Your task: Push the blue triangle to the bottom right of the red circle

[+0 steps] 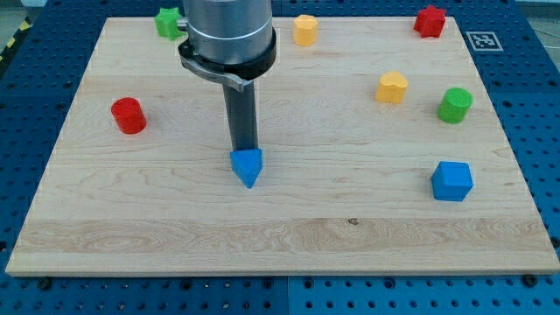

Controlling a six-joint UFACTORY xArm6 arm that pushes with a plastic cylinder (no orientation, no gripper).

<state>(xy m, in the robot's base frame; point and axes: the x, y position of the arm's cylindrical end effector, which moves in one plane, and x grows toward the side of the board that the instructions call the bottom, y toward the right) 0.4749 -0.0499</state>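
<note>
The blue triangle [248, 166] lies near the middle of the wooden board [280, 227], a little left of centre. The red circle [129, 115], a short cylinder, stands at the view's left, up and to the left of the triangle. My tip [244, 150] comes down just above the triangle's top edge and touches it or nearly so. The rod rises to the arm's grey body at the view's top.
A green star [167, 21] sits at top left beside the arm. A yellow block [304, 29] is at top centre, a red star [430, 21] at top right. A yellow block [392, 87], a green cylinder [455, 104] and a blue cube [451, 181] stand at right.
</note>
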